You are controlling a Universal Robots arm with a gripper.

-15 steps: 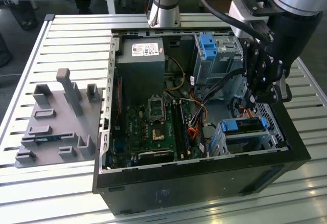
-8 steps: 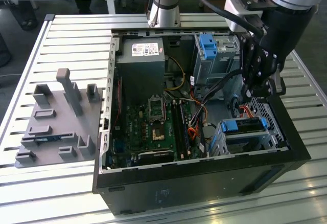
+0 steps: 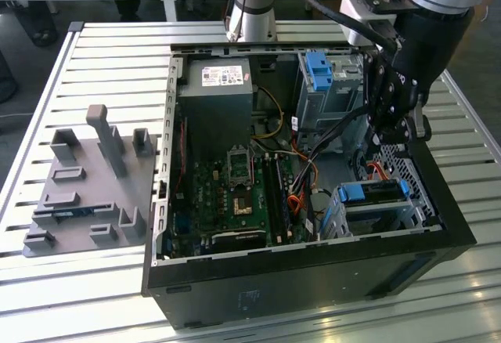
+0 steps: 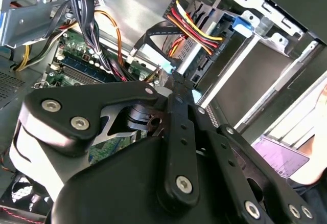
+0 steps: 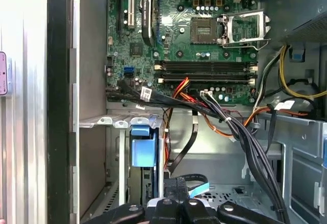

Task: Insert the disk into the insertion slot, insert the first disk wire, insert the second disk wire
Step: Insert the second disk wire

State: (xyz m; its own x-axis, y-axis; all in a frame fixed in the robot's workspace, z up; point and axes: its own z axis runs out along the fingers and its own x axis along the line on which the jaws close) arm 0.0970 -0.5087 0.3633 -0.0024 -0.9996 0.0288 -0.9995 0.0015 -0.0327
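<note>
The disk point(image 3: 374, 193), in its blue caddy, lies inside the insertion slot point(image 3: 411, 216), the low grey cage at the exterior view's right. In the first wrist view the caddy's blue tab point(image 5: 143, 146) shows in the cage point(image 5: 116, 122). A red, yellow and black wire bundle point(image 4: 196, 29) ends in a black plug against the disk's rear edge point(image 4: 196, 56). My black gripper point(image 3: 390, 141) hangs just above the cage. It is shut on a flat black wire point(image 5: 180, 155) with a light blue end point(image 5: 200, 187), held close to the disk in both wrist views point(image 4: 164, 68).
A taller grey cage with a blue clip point(image 3: 320, 69) stands behind the gripper. The motherboard point(image 3: 239, 190), the power supply point(image 3: 215, 92) and loose cable bundles point(image 5: 245, 142) fill the case. A grey fixture tray point(image 3: 86, 186) lies outside at the exterior view's left.
</note>
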